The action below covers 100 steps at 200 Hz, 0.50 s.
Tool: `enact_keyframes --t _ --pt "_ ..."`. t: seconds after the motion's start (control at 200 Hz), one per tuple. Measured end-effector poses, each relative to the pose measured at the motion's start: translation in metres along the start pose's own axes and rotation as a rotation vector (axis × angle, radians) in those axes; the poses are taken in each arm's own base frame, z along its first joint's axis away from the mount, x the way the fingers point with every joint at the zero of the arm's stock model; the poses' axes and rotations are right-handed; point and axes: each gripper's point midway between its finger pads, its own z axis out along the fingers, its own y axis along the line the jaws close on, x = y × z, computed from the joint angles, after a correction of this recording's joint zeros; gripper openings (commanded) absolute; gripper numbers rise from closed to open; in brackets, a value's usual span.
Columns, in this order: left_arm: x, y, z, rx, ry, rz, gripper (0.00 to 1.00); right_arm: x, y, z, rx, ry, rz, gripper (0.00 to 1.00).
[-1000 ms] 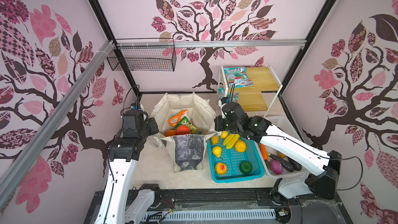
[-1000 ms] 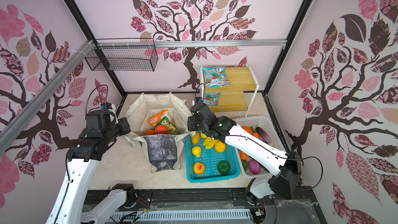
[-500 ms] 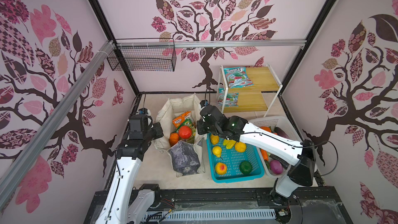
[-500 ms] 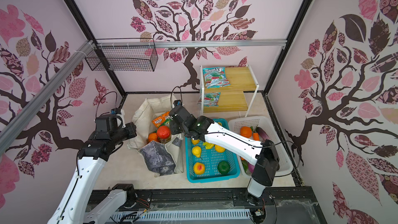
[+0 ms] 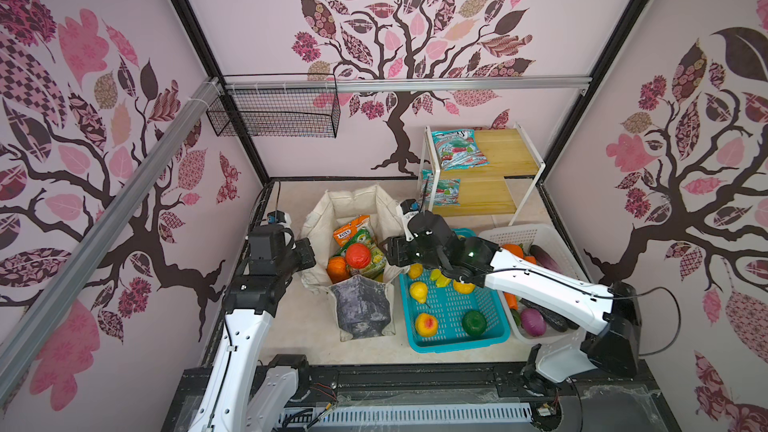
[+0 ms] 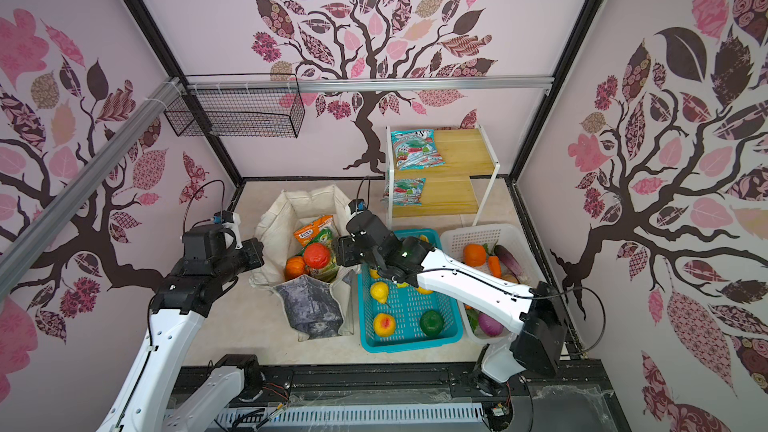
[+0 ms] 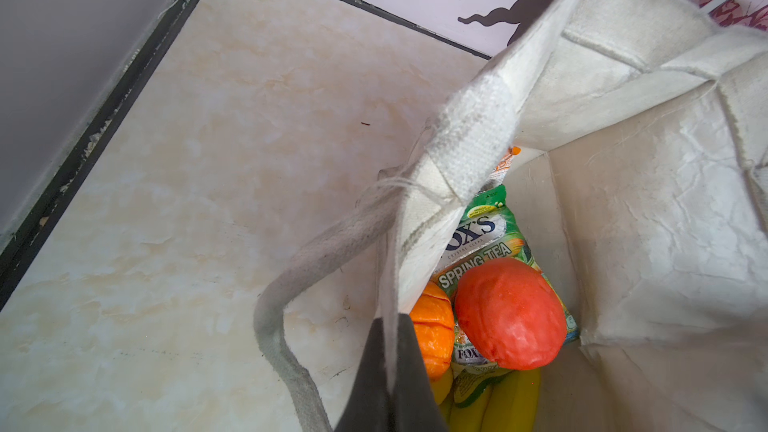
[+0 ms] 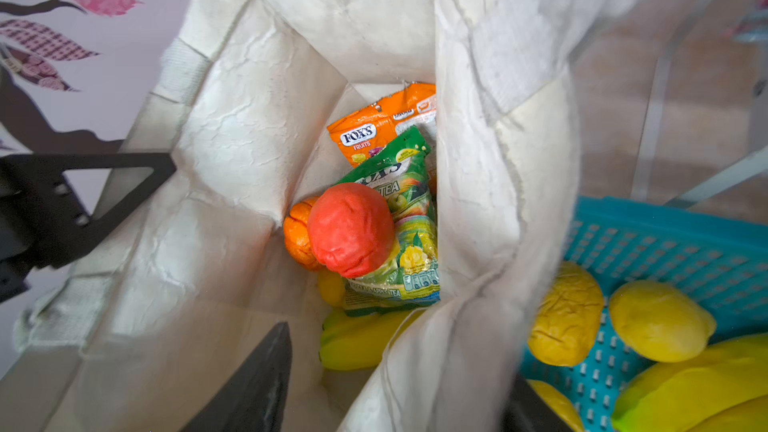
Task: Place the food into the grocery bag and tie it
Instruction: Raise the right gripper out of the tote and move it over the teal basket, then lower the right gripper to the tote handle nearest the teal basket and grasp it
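**Bag filled, right hand loosened**

The teal basket (image 5: pixel 457 344) and white basket (image 5: pixel 521 235) lie under my right arm. The grocery bag (image 5: pixel 353 207) stands on the tabletop (image 5: pixel 291 326) beside them. It holds the red vegetable (image 5: pixel 358 255), orange (image 5: pixel 336 268), orange packet (image 5: pixel 348 233), green packet (image 8: pixel 409 201) and bananas (image 8: pixel 357 342). My left hand (image 5: pixel 306 252) is clamped on the bag's rim. My right hand (image 5: pixel 390 252) stands apart astride the opposite wall. The mouth is narrower than a second ago.

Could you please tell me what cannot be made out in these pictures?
Banana bunch: right wrist view, mostly under the green packet and the wall of the grocery bag.
Orange: both wrist views, partly behind the red vegetable.
Printed panel: both top views, crumpled, lettering too small to read.
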Motion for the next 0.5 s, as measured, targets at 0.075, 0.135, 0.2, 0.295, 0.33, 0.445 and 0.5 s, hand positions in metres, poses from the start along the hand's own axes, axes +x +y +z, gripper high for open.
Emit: enact_keyframes --t 0.075,0.135,0.2,0.295,0.33,0.445,0.5 --pt "0.002 0.002 0.000 -0.008 0.008 0.001 0.00 -0.010 -0.003 -0.019 -0.034 -0.039 0.032 0.85" --pt "0.003 0.002 -0.001 -0.012 0.010 0.001 0.00 -0.018 -0.007 -0.033 -0.066 -0.072 0.063 0.87" --pt "0.003 0.003 -0.003 -0.017 0.004 0.002 0.00 -0.022 -0.020 -0.047 -0.080 -0.097 0.106 0.87" --pt "0.001 0.004 -0.008 -0.018 -0.017 0.007 0.00 -0.022 -0.046 -0.058 -0.058 -0.120 0.168 0.87" --pt "0.002 0.005 -0.008 -0.019 -0.021 0.009 0.00 -0.021 -0.055 -0.059 -0.040 -0.124 0.187 0.87" --pt "0.008 0.007 -0.005 -0.025 -0.010 0.014 0.00 -0.007 -0.082 -0.053 0.004 -0.096 0.253 0.84" --pt "0.010 0.008 -0.003 -0.028 -0.002 0.017 0.00 0.008 -0.094 -0.047 0.022 -0.061 0.285 0.83"
